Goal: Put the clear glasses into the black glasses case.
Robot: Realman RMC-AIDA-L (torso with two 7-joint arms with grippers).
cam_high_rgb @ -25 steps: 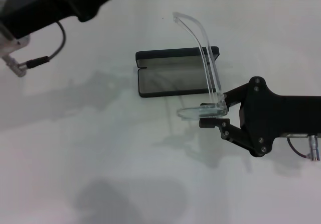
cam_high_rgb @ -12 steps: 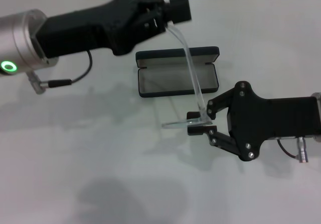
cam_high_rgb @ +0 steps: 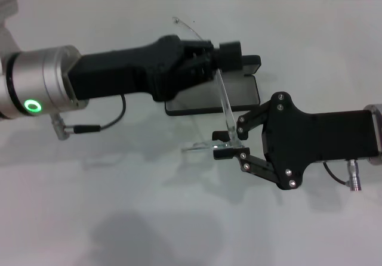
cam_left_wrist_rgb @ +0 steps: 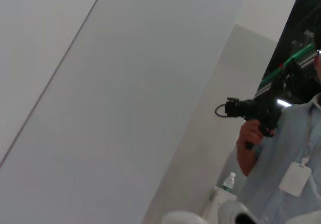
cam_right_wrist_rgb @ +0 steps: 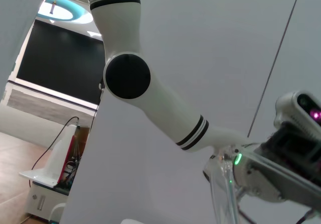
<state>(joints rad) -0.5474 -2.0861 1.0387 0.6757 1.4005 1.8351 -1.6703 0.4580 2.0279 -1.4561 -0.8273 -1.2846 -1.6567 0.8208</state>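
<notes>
Right gripper [cam_high_rgb: 230, 147] stays clamped on the clear glasses [cam_high_rgb: 224, 108] near mid-desk, while the left gripper [cam_high_rgb: 230, 56], newly arrived above the open black glasses case [cam_high_rgb: 248, 90], pinches a temple arm, suggesting folding before insertion.

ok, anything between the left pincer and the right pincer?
Head view: the black glasses case and, above it, the clear glasses, their temple spanning from left pincer to right pincer.

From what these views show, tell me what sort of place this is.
Probably a robotics lab or data-collection room. A plain white table holds only the black glasses case; a person wearing a badge holds a handheld device; a dark wall screen hangs behind the robot.
</notes>
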